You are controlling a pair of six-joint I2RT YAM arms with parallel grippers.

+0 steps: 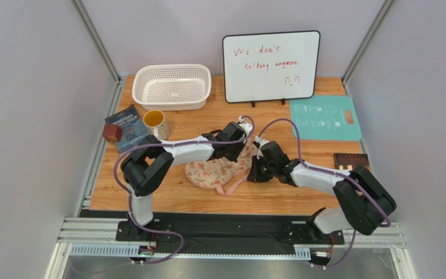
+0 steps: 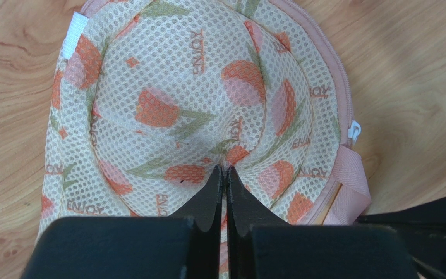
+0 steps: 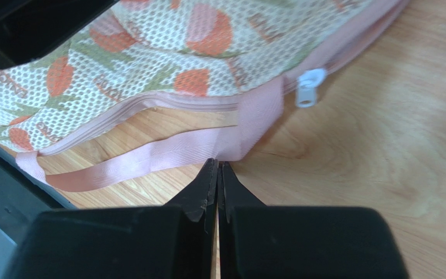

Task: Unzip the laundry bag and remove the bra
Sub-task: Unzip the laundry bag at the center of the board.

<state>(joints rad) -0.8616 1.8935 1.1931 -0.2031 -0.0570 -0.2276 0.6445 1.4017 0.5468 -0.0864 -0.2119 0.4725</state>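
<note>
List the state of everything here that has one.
laundry bag: zip closed where visible
zipper pull: hanging free, ungripped
left gripper: shut, pinching the bag's mesh
right gripper: shut, tips at the pink strap
basket: upright, empty
mug: upright
bra: not visible

Wooden table carries: laundry bag at centre; white basket and whiteboard at rear; blue book and yellow mug left; teal board and dark book right.
</note>
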